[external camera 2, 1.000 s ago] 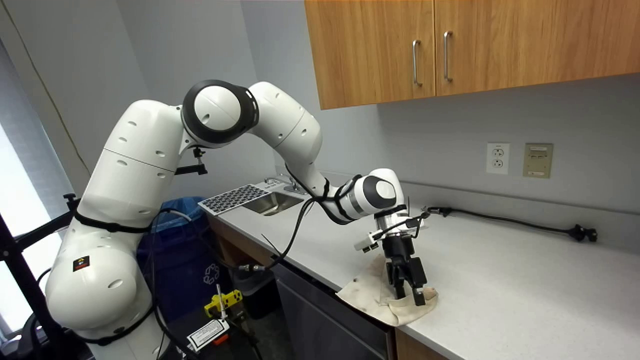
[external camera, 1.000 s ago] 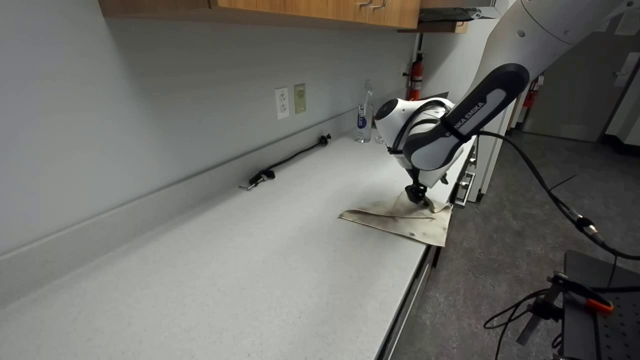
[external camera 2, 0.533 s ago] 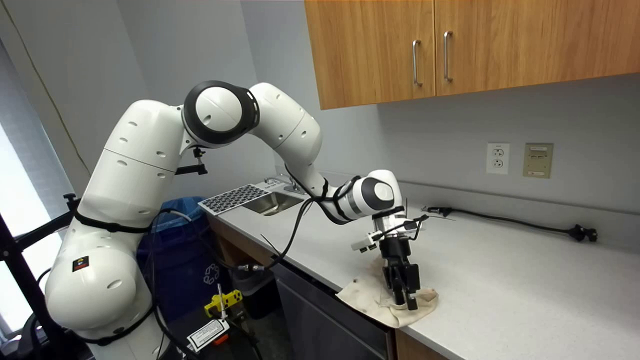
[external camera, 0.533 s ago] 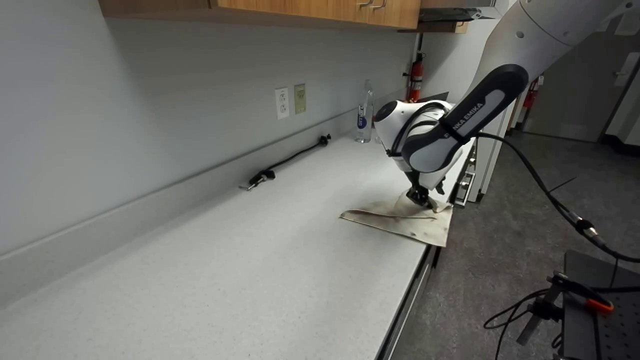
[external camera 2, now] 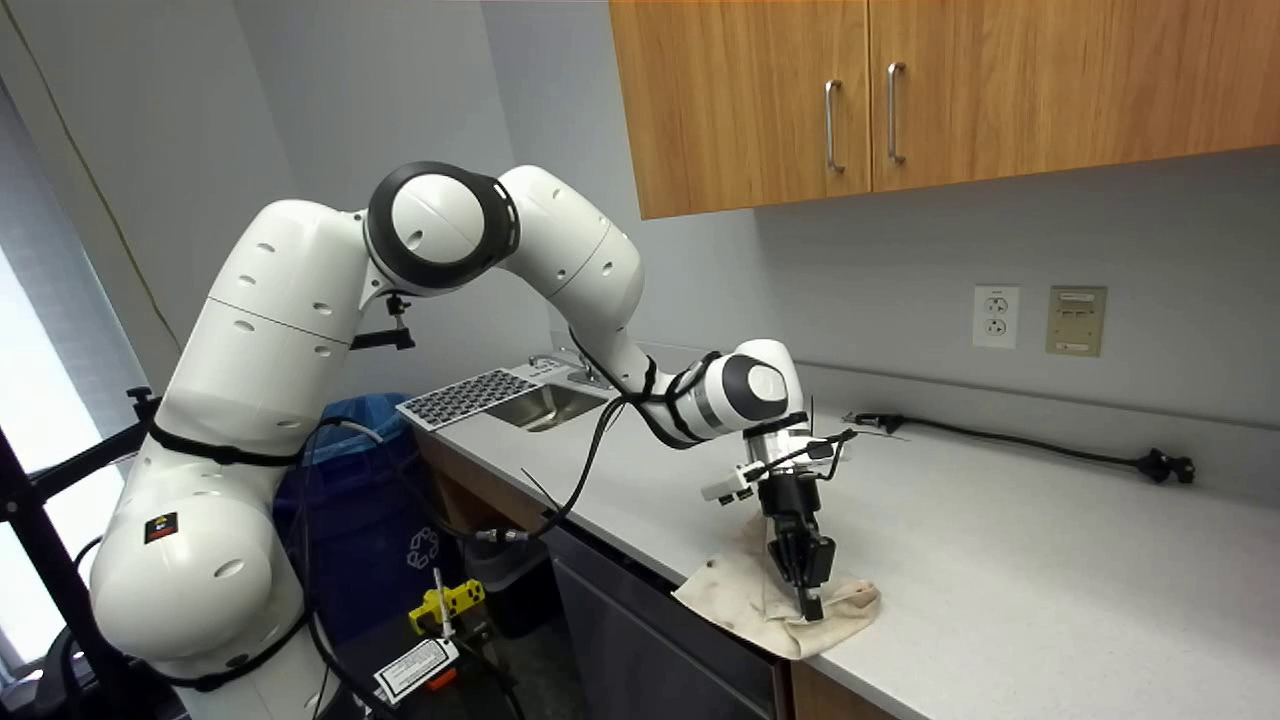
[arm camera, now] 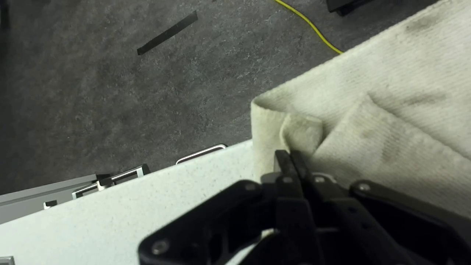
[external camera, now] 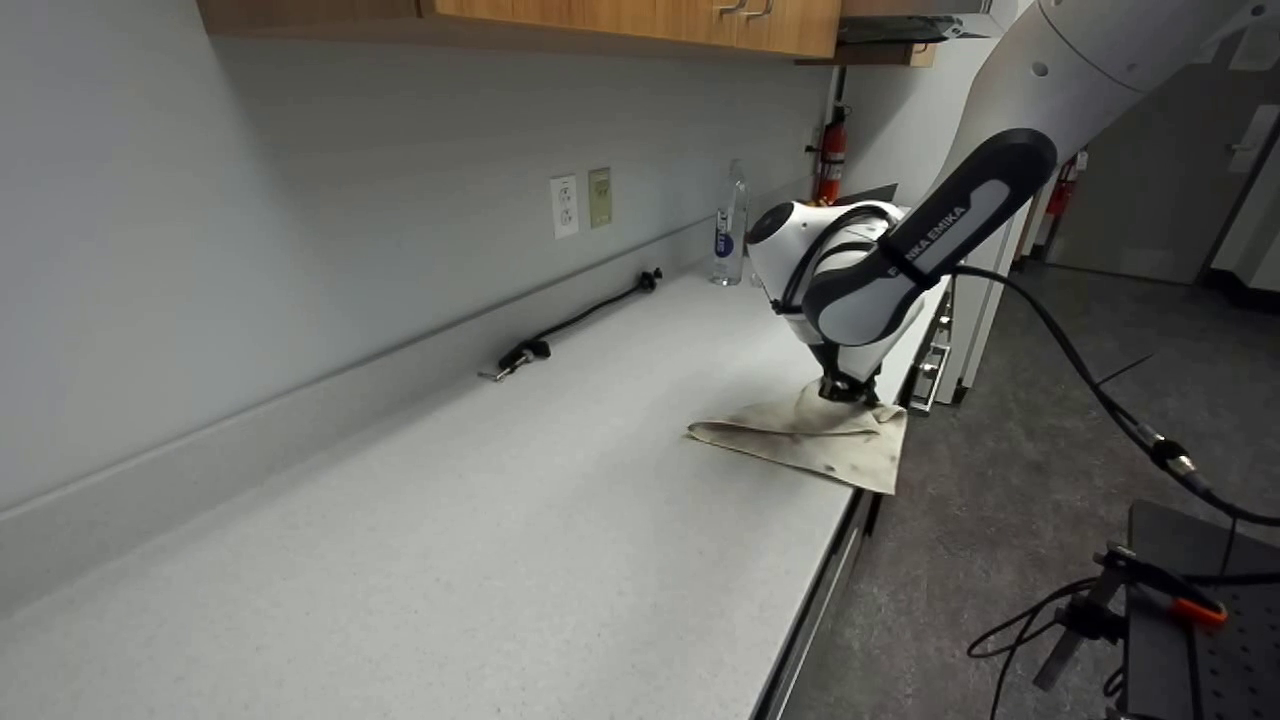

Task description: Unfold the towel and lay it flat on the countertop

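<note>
Behind the pale countertop (external camera: 480, 520), a grey wall (external camera: 340, 210) is rising in an exterior view; the towel (external camera: 845, 459) is lying folded, reaching past the front edge. In an exterior view, I'm seeing the gripper (external camera 2: 811, 605) pointing down onto the towel. In the wrist view, my jaws are standing together, at a towel fold.

Cream towel (arm camera: 401, 99), speckled grey-white countertop (external camera: 500, 540), black gripper (arm camera: 290, 156)
The towel's fine ribbing carries tan and dark grey smudges; the arm (external camera 2: 575, 245) is white with black bands and grey panels, the cabinets (external camera 2: 960, 100) honey-brown with streaked wood grain, the floor (arm camera: 165, 84) mottled dark grey. A cord (arm camera: 312, 25) is yellow, a fire extinguisher (external camera: 833, 155) red, the recycling bin (external camera 2: 370, 545) deep blue with a pale arrow emblem.
</note>
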Robot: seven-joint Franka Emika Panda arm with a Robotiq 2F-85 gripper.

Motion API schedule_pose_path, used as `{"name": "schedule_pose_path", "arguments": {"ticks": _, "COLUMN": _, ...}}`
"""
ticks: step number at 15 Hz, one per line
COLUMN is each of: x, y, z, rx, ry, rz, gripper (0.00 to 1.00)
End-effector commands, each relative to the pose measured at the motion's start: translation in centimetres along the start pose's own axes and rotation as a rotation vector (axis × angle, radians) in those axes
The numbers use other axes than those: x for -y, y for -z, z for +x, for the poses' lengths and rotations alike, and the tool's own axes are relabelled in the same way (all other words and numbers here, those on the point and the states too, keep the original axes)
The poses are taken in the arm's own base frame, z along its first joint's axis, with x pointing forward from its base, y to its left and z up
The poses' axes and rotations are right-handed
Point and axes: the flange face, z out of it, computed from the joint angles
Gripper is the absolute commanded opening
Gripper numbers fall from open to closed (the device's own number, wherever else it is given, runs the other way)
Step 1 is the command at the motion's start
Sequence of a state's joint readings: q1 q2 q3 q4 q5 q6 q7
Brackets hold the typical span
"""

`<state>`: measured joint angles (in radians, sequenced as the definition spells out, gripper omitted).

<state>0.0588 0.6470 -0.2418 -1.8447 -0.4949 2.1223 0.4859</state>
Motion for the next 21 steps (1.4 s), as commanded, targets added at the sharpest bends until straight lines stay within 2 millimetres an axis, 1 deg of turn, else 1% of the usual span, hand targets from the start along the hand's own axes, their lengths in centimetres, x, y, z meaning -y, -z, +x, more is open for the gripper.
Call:
{"name": "schedule_pose_path", "arguments": {"ticks": 1, "x": -0.6, "y": 0.1, "z": 0.2, "rx": 0.011, "ry": 0.005, "rz": 0.023, "gripper": 0.00}}
{"name": "schedule_pose_path", "arguments": {"ticks": 3, "x": -1.0, "y": 0.2, "z": 0.4, "rx": 0.009, "ry": -0.012, "rz": 0.020, "gripper": 0.00}}
{"name": "schedule_pose_path", "arguments": {"ticks": 5, "x": -2.1, "y": 0.2, "z": 0.8, "rx": -0.006, "ry": -0.055, "rz": -0.014, "gripper": 0.00}}
{"name": "schedule_pose_path", "arguments": {"ticks": 10, "x": -6.1, "y": 0.6, "z": 2.5, "rx": -0.061, "ry": -0.211, "rz": -0.123, "gripper": 0.00}}
{"name": "schedule_pose_path", "arguments": {"ticks": 13, "x": -7.5, "y": 0.5, "z": 3.4, "rx": -0.091, "ry": -0.279, "rz": -0.213, "gripper": 0.00}}
{"name": "schedule_pose_path", "arguments": {"ticks": 14, "x": -7.6, "y": 0.3, "z": 3.5, "rx": -0.086, "ry": -0.288, "rz": -0.234, "gripper": 0.27}}
{"name": "schedule_pose_path", "arguments": {"ticks": 15, "x": -7.7, "y": 0.2, "z": 3.5, "rx": -0.077, "ry": -0.294, "rz": -0.253, "gripper": 0.28}}
{"name": "schedule_pose_path", "arguments": {"ticks": 20, "x": -7.0, "y": -0.3, "z": 3.4, "rx": -0.029, "ry": -0.280, "rz": -0.285, "gripper": 0.64}}
{"name": "schedule_pose_path", "arguments": {"ticks": 21, "x": -6.8, "y": -0.2, "z": 3.3, "rx": -0.023, "ry": -0.270, "rz": -0.277, "gripper": 0.73}}
